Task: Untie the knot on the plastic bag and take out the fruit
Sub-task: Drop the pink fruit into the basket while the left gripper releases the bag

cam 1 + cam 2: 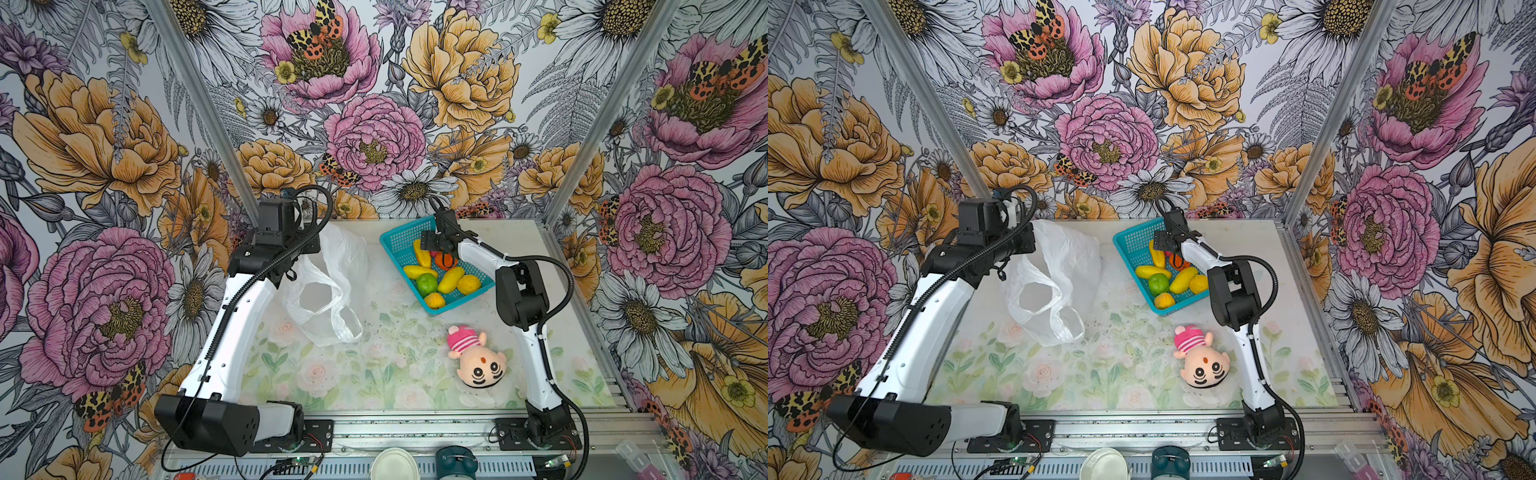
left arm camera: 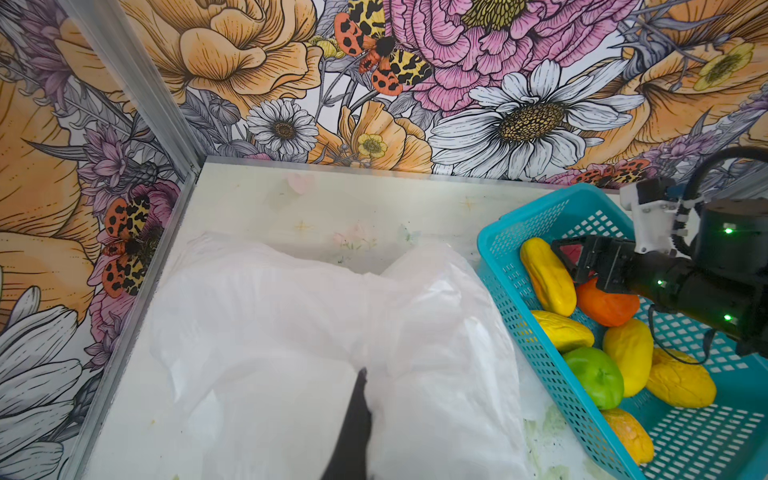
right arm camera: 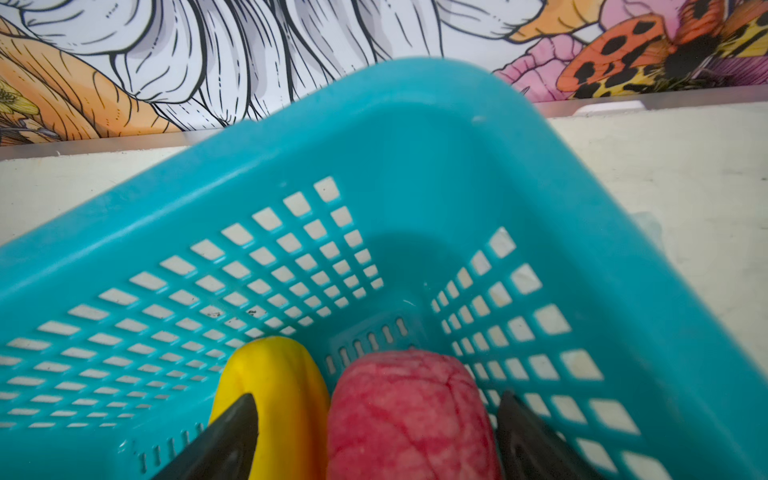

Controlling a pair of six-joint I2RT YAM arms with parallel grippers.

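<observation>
Resting in the teal mesh basket [image 1: 392,239], the fruit [image 1: 451,279] is out of the plastic bag [image 1: 349,253].
Nearest, a pink-striped plush doll [image 1: 478,357] lies on the desk [image 1: 374,374]. Beyond it to the left, the bag slumps with its handle loops [image 1: 332,286] open. Its far part is bunched at the left tool [image 2: 360,378], whose jaws are closed, seemingly pinching the film. Farther right, the right tool [image 3: 379,397] hangs in the basket, jaws spread either side of the bumpy pink-red fruit [image 3: 411,415].
</observation>
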